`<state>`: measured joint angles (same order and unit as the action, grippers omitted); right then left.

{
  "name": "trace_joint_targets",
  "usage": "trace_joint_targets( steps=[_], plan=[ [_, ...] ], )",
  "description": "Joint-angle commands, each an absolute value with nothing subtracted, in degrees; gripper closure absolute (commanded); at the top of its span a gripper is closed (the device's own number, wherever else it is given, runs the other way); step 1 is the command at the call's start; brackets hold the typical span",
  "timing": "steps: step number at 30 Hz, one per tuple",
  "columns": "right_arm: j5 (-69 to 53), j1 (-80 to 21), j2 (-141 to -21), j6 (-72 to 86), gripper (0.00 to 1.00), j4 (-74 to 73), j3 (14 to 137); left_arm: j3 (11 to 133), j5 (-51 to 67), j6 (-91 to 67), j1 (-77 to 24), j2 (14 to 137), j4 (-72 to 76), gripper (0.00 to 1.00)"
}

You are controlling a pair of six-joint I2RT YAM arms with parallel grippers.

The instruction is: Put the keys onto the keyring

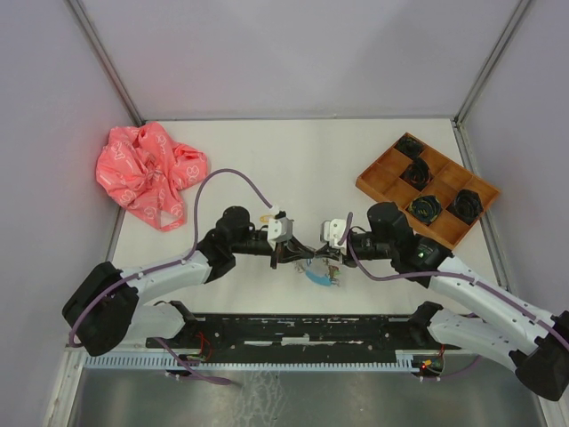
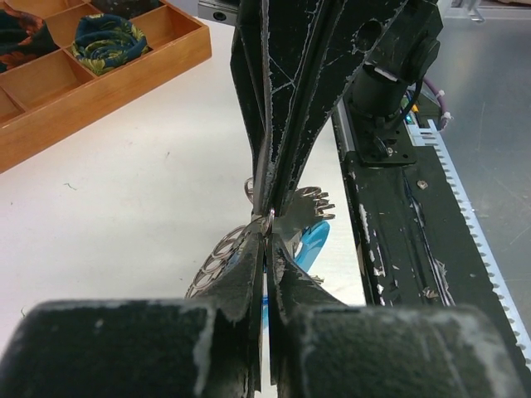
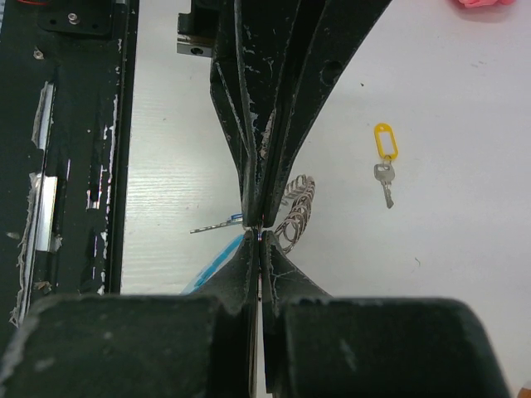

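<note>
**1. Grippers**
- L gripper [image 2: 266, 249]: jaws closed, tips at the key.
- R gripper [image 3: 260, 245]: jaws closed, meeting the L tip-to-tip. It appears to hold the keyring. Pad contact is hidden, so treat this as est.

**2. Position of work**
- Keyring and key sit centre-front of the surface [image 1: 293, 160], just ahead of the base rail [image 1: 293, 329].
- Blue tag [image 2: 314, 242] and chain [image 3: 296, 207] are directly beneath the pinch point. Cannot tell whether they hang or rest.

**3. Step in hand (est.): thread key hole onto the split of the ring**
- Hold R as fixed ref.; move L only.
- Feed the key along the ring's curve w/ a small wrist roll, not a straight push.
- Ring wire is thin and likely to twist or slip, so keep both grips firm.
- Do not release either jaw until the key is seen riding the wire.
- Keep the chain out from betw. the tips, as it is a snag risk.

**4. Clearance**
- Near side: base rail close behind, min. room. Avoid pulling back.
- Far side: open surface, the preferred direction for any lift or swing.
- Yellow-tag key [image 3: 382, 172] lies alone beyond the grippers, apart from the work. It is not yet on the ring.
- Tray [image 1: 378, 173] at far R and pink bag [image 1: 147, 173] at far L are both well apart.
</note>
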<state>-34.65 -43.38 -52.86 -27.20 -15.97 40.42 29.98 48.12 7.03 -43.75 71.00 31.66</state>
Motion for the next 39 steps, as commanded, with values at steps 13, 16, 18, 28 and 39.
trace_joint_targets(
  steps=[13,16,18,28,39],
  plan=[
    [-35.7,-43.16,-50.54,-26.4,0.99,-7.39,41.63,29.63,47.37,-1.02,-43.12,73.53,34.28,0.76],
    [-35.48,-43.15,-50.46,-26.5,0.99,-7.47,41.66,29.62,47.72,-1.48,-43.15,74.12,34.35,0.83],
    [-34.77,-43.18,-50.09,-26.68,0.99,-7.5,41.59,29.57,47.72,-1.49,-43.08,74.35,33.96,0.9],
    [-32.54,-43.23,-47.42,-21.88,0.99,-0.37,38.53,26.97,46.36,-4.84,-43.15,74.54,36.33,0.97],
    [-32.29,-43.16,-51.13,-22.6,0.83,-11.54,40.11,31.0,45.05,-1.04,-43.24,71.05,26.72,0.97]
  ],
)
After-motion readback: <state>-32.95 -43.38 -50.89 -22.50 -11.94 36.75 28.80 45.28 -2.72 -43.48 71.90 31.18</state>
